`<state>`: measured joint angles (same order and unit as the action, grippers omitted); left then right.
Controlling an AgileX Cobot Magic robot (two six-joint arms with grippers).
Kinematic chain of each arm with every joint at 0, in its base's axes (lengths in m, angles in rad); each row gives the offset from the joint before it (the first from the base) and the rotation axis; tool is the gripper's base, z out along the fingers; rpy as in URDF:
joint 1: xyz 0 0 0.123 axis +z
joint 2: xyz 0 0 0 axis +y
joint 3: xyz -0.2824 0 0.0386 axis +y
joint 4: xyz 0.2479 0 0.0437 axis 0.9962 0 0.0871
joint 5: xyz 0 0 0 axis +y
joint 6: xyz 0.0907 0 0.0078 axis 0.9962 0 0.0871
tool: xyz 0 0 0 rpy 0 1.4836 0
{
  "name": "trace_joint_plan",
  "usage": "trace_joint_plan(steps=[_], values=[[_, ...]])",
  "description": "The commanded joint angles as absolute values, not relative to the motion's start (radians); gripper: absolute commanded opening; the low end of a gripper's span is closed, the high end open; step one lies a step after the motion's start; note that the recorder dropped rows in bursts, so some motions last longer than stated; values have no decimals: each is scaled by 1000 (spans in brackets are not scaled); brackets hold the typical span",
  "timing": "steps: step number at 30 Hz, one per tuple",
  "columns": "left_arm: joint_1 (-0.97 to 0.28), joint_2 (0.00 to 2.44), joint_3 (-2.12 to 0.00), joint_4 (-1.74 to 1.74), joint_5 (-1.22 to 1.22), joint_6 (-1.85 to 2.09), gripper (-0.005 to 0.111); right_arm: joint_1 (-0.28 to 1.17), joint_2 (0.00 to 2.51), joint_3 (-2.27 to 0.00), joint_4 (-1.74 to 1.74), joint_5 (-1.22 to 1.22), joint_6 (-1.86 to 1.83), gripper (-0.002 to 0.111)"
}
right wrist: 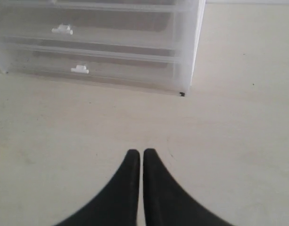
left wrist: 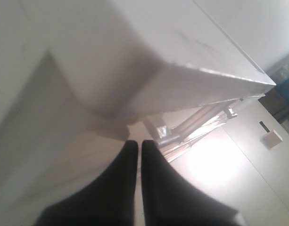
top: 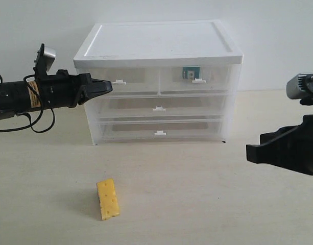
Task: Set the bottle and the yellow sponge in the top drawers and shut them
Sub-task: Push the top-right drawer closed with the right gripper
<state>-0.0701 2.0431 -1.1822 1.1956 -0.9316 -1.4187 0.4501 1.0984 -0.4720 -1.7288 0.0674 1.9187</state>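
Note:
The yellow sponge lies flat on the table, in front of the cabinet and to its left. Both top drawers look pushed in. The top left drawer has its white tab handle just beyond my left gripper, which is shut and empty. In the left wrist view that gripper points at the cabinet's front corner. Through the top right drawer I see the bottle's teal label. My right gripper is shut and empty above bare table, at the right in the exterior view.
The white cabinet stands at the back of the table. Its two full-width drawers are shut, and their handles show in the right wrist view. The cabinet's front right foot rests on the table.

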Motion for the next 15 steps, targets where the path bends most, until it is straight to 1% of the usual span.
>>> trace_joint_plan(steps=[1, 5, 15], values=[[-53, 2049, -1198, 1095, -837, -1412, 4, 450, 1091, -516, -1735, 93, 1929, 0], [-53, 2049, -1198, 1095, -837, -1412, 4, 450, 1115, -572, -1735, 94, 1931, 0], [-54, 2049, -1198, 1107, -841, -1412, 4, 450, 1286, -718, -1744, 99, 1913, 0]])
